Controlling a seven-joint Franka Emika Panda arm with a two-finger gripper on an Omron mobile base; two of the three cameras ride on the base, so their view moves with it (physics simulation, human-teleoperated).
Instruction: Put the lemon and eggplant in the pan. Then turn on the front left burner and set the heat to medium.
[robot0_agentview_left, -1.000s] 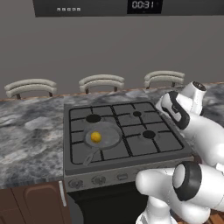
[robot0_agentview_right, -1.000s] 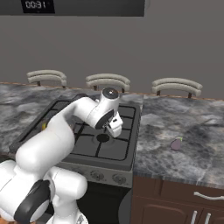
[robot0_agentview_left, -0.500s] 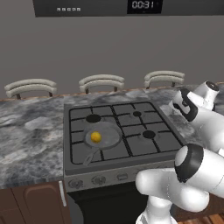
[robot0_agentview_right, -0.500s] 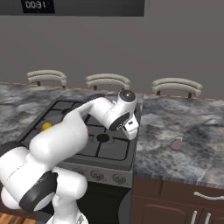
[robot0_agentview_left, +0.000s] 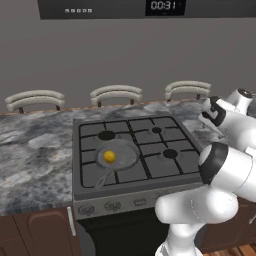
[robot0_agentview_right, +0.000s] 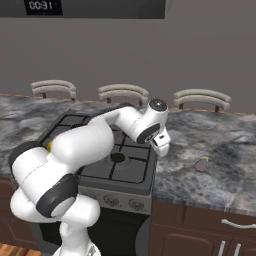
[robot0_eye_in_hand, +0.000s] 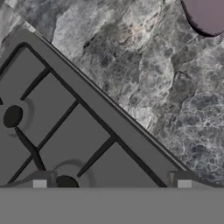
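Observation:
The grey pan (robot0_agentview_left: 126, 159) sits on the stove's (robot0_agentview_left: 131, 192) front left, covering the front left burner. The yellow lemon (robot0_agentview_left: 109, 157) lies in the pan. The pale purple eggplant (robot0_agentview_right: 201, 164) rests on the marbled counter right of the stove, and its rounded end shows at the top right of the hand view (robot0_eye_in_hand: 207, 15). My gripper (robot0_agentview_right: 162, 145) hangs over the stove's right edge, left of the eggplant and apart from it. Its jaws are open, the fingertips (robot0_eye_in_hand: 39, 182) stand wide apart at the bottom of the hand view, and nothing is between them.
Three bare dark burners (robot0_agentview_left: 170, 153) lie on the stove's grate. Knobs (robot0_agentview_left: 112, 205) line its front panel. The marbled counter (robot0_agentview_left: 35, 165) runs to both sides. Three chair backs (robot0_agentview_left: 116, 93) stand behind it. Cabinet drawers (robot0_agentview_right: 235, 225) sit below at the right.
My arm has swung right, from above the stove's middle to its right edge, toward the eggplant. The gripper stayed open. The lemon and pan have not moved.

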